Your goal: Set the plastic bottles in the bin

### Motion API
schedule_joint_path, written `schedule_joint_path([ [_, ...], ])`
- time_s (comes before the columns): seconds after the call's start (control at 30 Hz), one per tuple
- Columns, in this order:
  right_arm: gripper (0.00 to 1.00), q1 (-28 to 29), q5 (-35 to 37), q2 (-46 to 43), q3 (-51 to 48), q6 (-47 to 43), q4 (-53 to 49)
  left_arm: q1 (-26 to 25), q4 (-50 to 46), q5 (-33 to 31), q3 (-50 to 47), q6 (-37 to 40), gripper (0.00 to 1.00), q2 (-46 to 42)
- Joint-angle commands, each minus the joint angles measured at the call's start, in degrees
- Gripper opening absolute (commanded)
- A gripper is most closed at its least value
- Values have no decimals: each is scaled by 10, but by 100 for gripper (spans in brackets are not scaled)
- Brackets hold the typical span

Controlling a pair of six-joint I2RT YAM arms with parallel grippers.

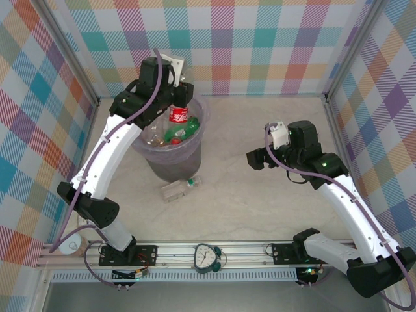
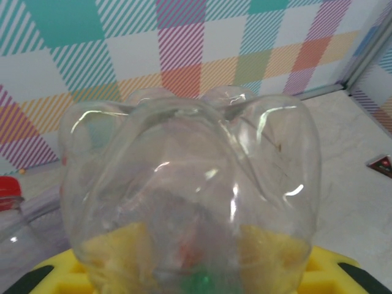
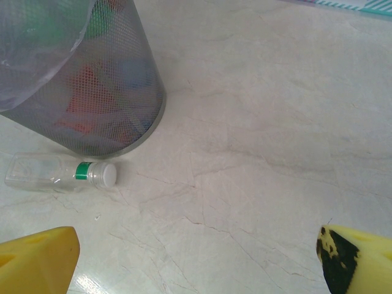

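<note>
My left gripper point(image 1: 184, 97) is shut on a red-labelled plastic bottle point(image 1: 178, 116) and holds it over the far side of the bin point(image 1: 175, 166), a mesh bucket lined with a lilac bag. In the left wrist view the bottle's clear base point(image 2: 190, 177) blocks most of the picture, and the yellow fingers point(image 2: 116, 254) show through it. Several bottles point(image 1: 174, 135) lie inside the bin. One clear bottle point(image 1: 179, 189) with a white cap and a green band lies on the table just in front of the bin. My right gripper point(image 1: 253, 158) hangs open to the right of the bin, with nothing between its fingertips point(image 3: 37, 260).
The right wrist view has the bin's mesh wall point(image 3: 116, 104) at upper left and the lying bottle point(image 3: 58, 174) beside its foot. A small clock point(image 1: 207, 257) sits on the near rail. A white cup point(image 1: 70, 246) stands at the near left corner. Plaid walls enclose the table.
</note>
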Motion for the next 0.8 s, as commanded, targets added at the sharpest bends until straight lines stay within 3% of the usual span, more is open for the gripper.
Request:
schedule_joint_path([
  [0.0, 99, -2, -2, -5, -13, -6, 14, 4, -55, -36, 0, 17, 12, 2],
  [0.23, 99, -2, 0, -5, -14, -8, 15, 4, -12, 2, -83, 10, 17, -1],
  [0.4, 99, -2, -1, -3, -16, -5, 17, 4, 3, 24, -107, -9, 25, 19],
  [0.47, 99, -2, 0, -3, -17, -5, 18, 4, 5, 31, -106, -13, 35, 27],
  [0.6, 99, -2, -2, 0, -18, -6, 20, 4, 7, 42, -95, -14, 64, 38],
  [0.77, 99, -2, -11, 11, -26, -18, 27, 4, 2, 45, -63, -10, 80, 35],
])
